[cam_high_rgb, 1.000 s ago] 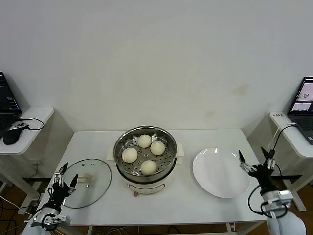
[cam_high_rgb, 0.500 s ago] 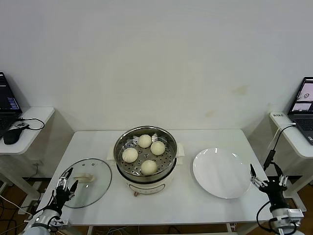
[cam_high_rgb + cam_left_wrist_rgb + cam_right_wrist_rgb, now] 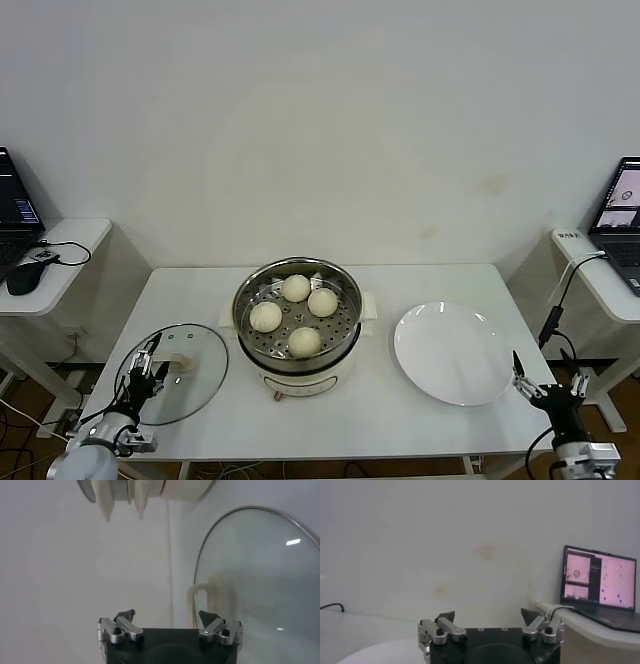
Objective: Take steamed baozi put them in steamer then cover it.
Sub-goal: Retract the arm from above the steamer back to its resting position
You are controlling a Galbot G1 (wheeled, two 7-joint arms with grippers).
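Looking down from the head view, four steamed baozi (image 3: 294, 314) already sit in the steamer (image 3: 296, 325) mid-bench. The cover (image 3: 172, 373) lies flat just ahead of the left claw (image 3: 146, 365), whose fingers are spread and empty. Grasping well likely means straddling the bar handle (image 3: 177, 362) squarely before lifting (glass may slide). Right claw (image 3: 549, 383), also released, idles off the bench (image 3: 380, 410) edge beside a white plate (image 3: 452, 353).

Left wrist view: handle (image 3: 206, 592) lies ahead of the claw.

Right wrist view: pale wall, a laptop (image 3: 598, 582) beyond the claw.
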